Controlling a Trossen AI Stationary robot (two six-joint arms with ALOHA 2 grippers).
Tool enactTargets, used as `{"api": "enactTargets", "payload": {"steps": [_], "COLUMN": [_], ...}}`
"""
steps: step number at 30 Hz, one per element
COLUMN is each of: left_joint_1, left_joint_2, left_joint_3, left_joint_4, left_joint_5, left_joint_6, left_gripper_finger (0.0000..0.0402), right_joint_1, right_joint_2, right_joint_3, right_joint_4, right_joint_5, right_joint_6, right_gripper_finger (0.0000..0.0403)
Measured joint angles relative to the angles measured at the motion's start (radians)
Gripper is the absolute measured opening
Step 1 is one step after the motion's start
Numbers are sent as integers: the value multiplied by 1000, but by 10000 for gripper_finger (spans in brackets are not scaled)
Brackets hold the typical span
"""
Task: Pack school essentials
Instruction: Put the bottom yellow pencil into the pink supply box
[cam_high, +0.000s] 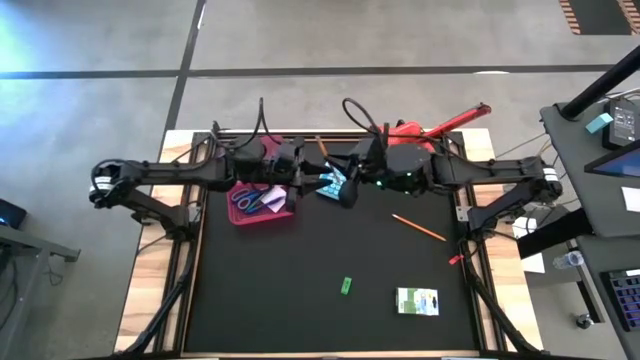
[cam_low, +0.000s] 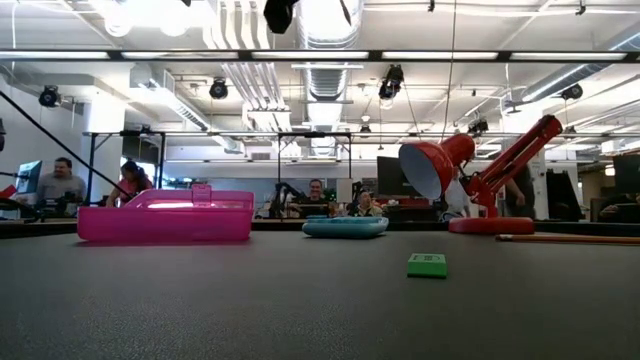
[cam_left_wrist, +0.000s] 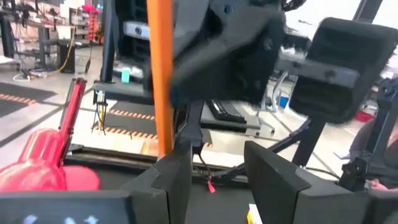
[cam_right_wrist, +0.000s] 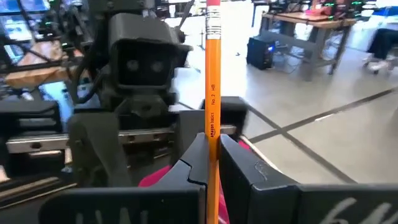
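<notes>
My right gripper (cam_right_wrist: 212, 158) is shut on an orange pencil (cam_right_wrist: 212, 93), high over the table's far middle (cam_high: 350, 185). My left gripper (cam_left_wrist: 214, 168) faces it from the left (cam_high: 300, 172) and is open. In its wrist view the same pencil (cam_left_wrist: 163, 74) stands beyond one finger (cam_left_wrist: 174, 177), not between the two. The pink box (cam_high: 262, 200) holds the blue-handled scissors (cam_high: 248, 198) and the pink note pad (cam_high: 274, 196). A second orange pencil (cam_high: 418, 227), the green eraser (cam_high: 346, 286) and the white-green packet (cam_high: 417, 300) lie flat on the mat. My right gripper pinches the orange pencil's shaft (cam_right_wrist: 212, 134) between its two fingers. The eraser end (cam_right_wrist: 213, 15) sticks out well beyond them. The pencil is lifted clear of the table.
A blue-green flat case (cam_high: 330, 185) lies under the grippers, next to the pink box (cam_low: 165, 218). The red lamp (cam_high: 440, 125) stands at the far right edge (cam_low: 470, 170). A small red piece (cam_high: 455, 259) lies near the right edge. People sit beyond the table.
</notes>
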Motion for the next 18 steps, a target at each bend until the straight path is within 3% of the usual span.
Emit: {"api": "enactTargets", "payload": {"steps": [11,18], "left_joint_1": [-5,-9], "left_joint_2": [-6,-9], "left_joint_3": [0,0], "left_joint_4": [16,-119], "left_joint_5": [-24,-6], "left_joint_6": [-31,-77], "left_gripper_finger": [130,130], "right_joint_1": [-4,-8], "right_joint_2": [35,15], "right_joint_3": [45,57], "right_joint_4": [-1,3], "right_joint_5": [-22,-18], "right_joint_6": [-36,-42], "right_gripper_finger": [13,13]}}
